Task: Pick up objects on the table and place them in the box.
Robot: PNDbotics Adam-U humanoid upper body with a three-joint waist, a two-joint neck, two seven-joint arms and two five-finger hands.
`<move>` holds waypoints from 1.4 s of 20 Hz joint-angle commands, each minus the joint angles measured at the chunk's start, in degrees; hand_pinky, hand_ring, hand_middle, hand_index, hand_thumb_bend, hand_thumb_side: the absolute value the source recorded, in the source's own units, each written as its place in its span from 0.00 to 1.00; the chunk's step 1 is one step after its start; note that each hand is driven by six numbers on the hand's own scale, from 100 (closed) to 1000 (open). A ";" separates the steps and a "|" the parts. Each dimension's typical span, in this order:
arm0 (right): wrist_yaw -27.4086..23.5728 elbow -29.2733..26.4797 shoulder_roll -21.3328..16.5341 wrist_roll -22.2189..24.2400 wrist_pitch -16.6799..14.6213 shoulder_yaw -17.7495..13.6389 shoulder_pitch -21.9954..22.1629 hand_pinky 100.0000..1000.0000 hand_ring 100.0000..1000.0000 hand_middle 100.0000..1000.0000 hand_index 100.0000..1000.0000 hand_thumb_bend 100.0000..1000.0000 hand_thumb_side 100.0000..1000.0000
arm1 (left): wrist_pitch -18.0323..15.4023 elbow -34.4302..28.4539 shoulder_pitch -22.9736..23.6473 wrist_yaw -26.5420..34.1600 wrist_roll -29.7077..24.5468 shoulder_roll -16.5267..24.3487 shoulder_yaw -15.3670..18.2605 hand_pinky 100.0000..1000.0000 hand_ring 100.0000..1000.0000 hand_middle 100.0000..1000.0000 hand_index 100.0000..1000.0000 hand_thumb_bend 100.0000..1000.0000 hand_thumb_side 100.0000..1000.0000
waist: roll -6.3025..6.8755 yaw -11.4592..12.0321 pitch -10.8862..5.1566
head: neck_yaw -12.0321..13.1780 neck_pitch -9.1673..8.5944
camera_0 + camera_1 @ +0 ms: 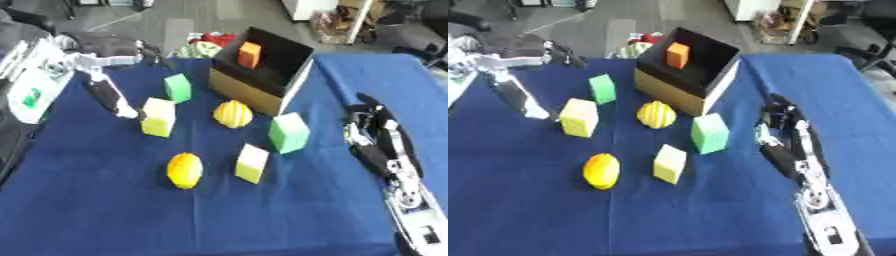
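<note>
Right hand: nearest, low on the right of the blue counter; fingers relaxed and bent, holding nothing; well apart from every object
Orange-yellow fruit: near middle of the counter, lying free; rounded, so I judge it may roll if nudged
Small yellow block: just beside the fruit, on its right; upright, untouched
Large green block: between the small yellow block and the box; near the box's front wall
Striped yellow fruit: just before the box; free
Tall yellow block: left of centre; the left hand's fingertip is above and to its left, not touching
Left hand: reaching down from the upper left; fingers straight, gripping nothing that I can see
Small green block: behind the tall yellow block, apart from it
Box: far middle, open top, dark inside; an orange block already within
Risk: a straight finger pushing the tall yellow block could tip or slide it rather than lift it; the green block behind may be knocked
</note>
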 commanded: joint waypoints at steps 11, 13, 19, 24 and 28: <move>-0.63 -0.33 -0.93 0.37 -0.25 0.23 -0.98 0.69 0.62 0.65 0.89 0.00 0.29 | -8.58 16.97 -4.79 -19.91 1.39 -8.16 8.53 0.84 0.80 0.81 0.93 0.55 0.25 | -0.90 -0.61 -0.17 | 1.00 0.24; -0.66 -0.35 -0.91 0.34 -0.25 0.20 -0.97 0.69 0.62 0.65 0.89 0.00 0.29 | -7.13 17.39 -4.64 -21.10 3.14 -8.21 9.25 0.84 0.79 0.81 0.92 0.53 0.20 | -0.86 -0.68 -0.09 | 1.01 0.24; -0.75 -0.41 -0.84 0.28 -0.22 0.14 -0.91 0.69 0.62 0.65 0.89 0.00 0.29 | -4.77 19.78 -4.04 -24.68 6.41 -8.52 10.03 0.83 0.78 0.79 0.91 0.49 0.15 | -0.81 -0.91 0.06 | 1.20 0.24; -0.81 -0.46 -0.73 0.24 -0.18 0.08 -0.92 0.69 0.62 0.65 0.89 0.00 0.29 | -3.66 21.08 -3.31 -25.83 10.27 -9.04 11.01 0.81 0.75 0.77 0.89 0.42 0.14 | -0.85 -1.06 0.17 | 1.12 0.24; -0.85 -0.50 -0.66 0.24 -0.17 0.05 -0.91 0.69 0.62 0.65 0.89 0.00 0.29 | -1.79 21.68 -2.64 -26.08 16.42 -9.28 11.33 0.75 0.62 0.62 0.78 0.35 0.12 | -0.83 -1.18 0.23 | 1.06 0.24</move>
